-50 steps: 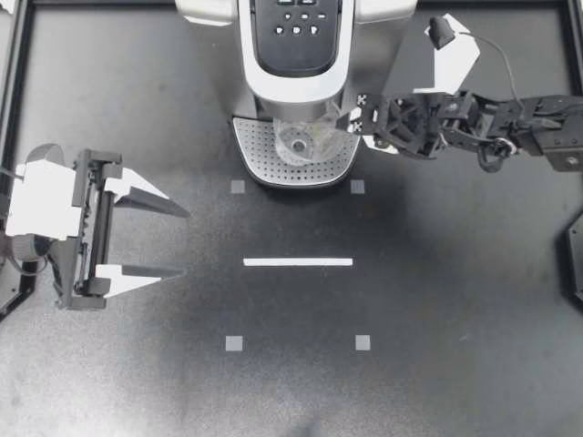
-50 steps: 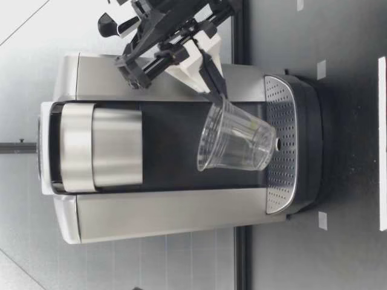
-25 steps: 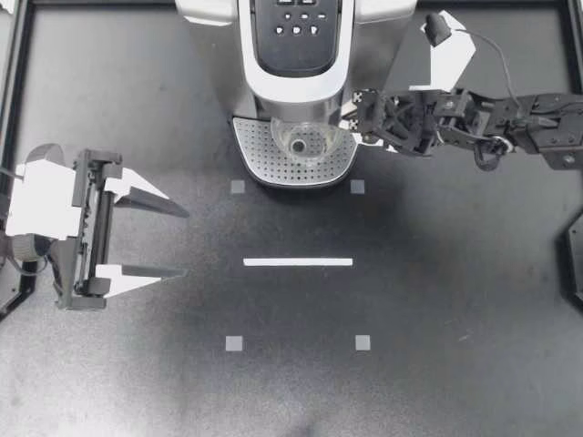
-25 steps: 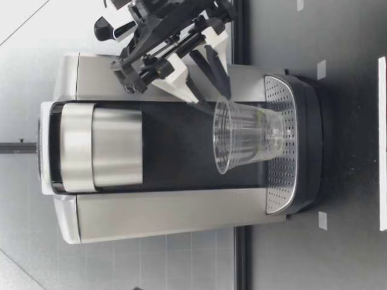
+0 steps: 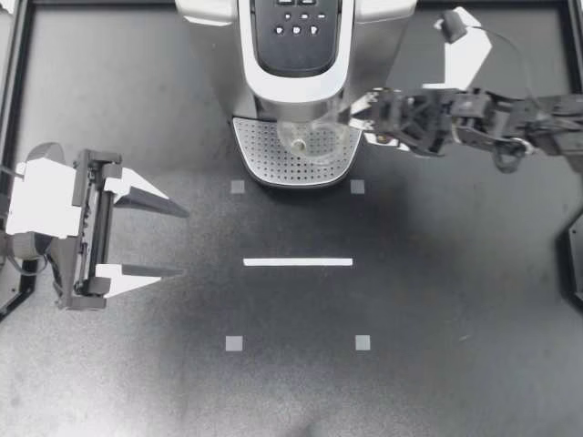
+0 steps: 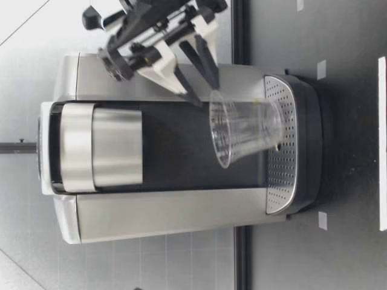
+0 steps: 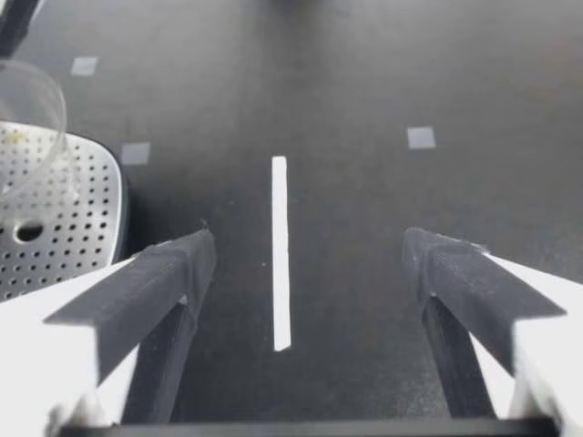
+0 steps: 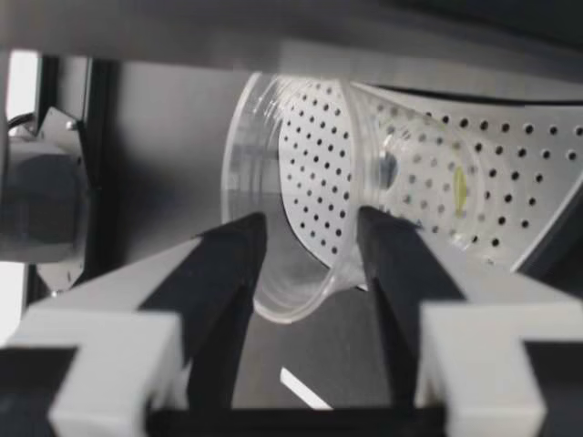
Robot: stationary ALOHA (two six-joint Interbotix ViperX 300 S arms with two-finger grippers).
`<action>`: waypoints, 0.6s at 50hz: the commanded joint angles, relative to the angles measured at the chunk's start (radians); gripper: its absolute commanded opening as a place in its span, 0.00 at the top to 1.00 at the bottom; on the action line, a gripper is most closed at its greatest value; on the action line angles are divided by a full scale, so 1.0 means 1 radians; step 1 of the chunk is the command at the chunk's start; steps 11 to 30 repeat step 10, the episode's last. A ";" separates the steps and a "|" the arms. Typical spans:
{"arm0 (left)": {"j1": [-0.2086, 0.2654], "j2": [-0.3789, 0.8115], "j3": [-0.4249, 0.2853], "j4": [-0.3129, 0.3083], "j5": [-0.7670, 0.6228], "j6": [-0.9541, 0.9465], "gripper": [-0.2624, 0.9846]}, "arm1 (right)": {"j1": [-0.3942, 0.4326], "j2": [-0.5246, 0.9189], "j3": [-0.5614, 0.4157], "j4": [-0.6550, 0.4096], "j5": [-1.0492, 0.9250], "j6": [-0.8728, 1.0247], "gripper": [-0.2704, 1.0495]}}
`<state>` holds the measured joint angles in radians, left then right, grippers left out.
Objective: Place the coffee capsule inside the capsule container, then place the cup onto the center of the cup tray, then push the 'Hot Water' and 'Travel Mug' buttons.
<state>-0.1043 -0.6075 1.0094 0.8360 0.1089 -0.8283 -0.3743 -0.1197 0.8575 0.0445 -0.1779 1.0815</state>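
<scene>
The clear plastic cup (image 5: 308, 139) stands on the perforated cup tray (image 5: 273, 166) of the coffee machine (image 5: 296, 41), under the spout. In the low view the cup (image 6: 245, 124) sits a little tilted on the tray (image 6: 278, 181). My right gripper (image 5: 357, 114) is open beside the cup's rim, slightly above it (image 6: 205, 93). The right wrist view shows the gripper (image 8: 310, 223) with its dark fingers (image 8: 232, 264) apart and the cup (image 8: 301, 182) just ahead, the near part of its rim between the tips. My left gripper (image 5: 178, 241) is open and empty at the table's left. No capsule is in sight.
The machine's buttons (image 5: 296, 27) are on its top panel. A white tape line (image 5: 298, 262) and small grey squares (image 5: 234, 343) mark the table. In the left wrist view the open gripper (image 7: 310, 250) points across the tape line (image 7: 279, 255), with the tray (image 7: 55, 218) to one side.
The cup, held tilted by my right gripper a second ago, now stands a little tilted on the tray. The right gripper has opened and drawn up and away from the rim. The left arm has not moved.
</scene>
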 commanded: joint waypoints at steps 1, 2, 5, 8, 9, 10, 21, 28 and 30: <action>0.002 -0.008 -0.015 -0.002 0.000 -0.002 0.18 | -0.006 -0.046 0.002 -0.003 -0.012 -0.003 0.41; 0.002 -0.008 -0.015 -0.003 0.002 -0.002 0.18 | -0.005 -0.051 0.005 -0.003 -0.015 -0.002 0.41; 0.003 -0.008 -0.018 -0.003 0.003 -0.002 0.18 | -0.005 -0.054 0.008 -0.003 -0.025 -0.002 0.41; 0.008 -0.008 -0.020 -0.003 0.003 -0.002 0.18 | -0.003 -0.052 0.009 -0.003 -0.029 0.000 0.41; 0.008 -0.008 -0.020 -0.003 0.003 -0.002 0.18 | -0.003 -0.051 0.011 -0.003 -0.029 0.000 0.41; 0.009 -0.008 -0.020 -0.003 0.003 -0.002 0.18 | -0.003 -0.049 0.011 -0.003 -0.031 0.000 0.41; 0.009 -0.008 -0.020 -0.003 0.003 -0.002 0.18 | -0.003 -0.049 0.011 -0.003 -0.031 0.000 0.41; 0.009 -0.008 -0.020 -0.003 0.003 -0.002 0.18 | -0.003 -0.049 0.011 -0.003 -0.031 0.000 0.41; 0.009 -0.008 -0.020 -0.003 0.003 -0.002 0.18 | -0.003 -0.049 0.011 -0.003 -0.031 0.000 0.41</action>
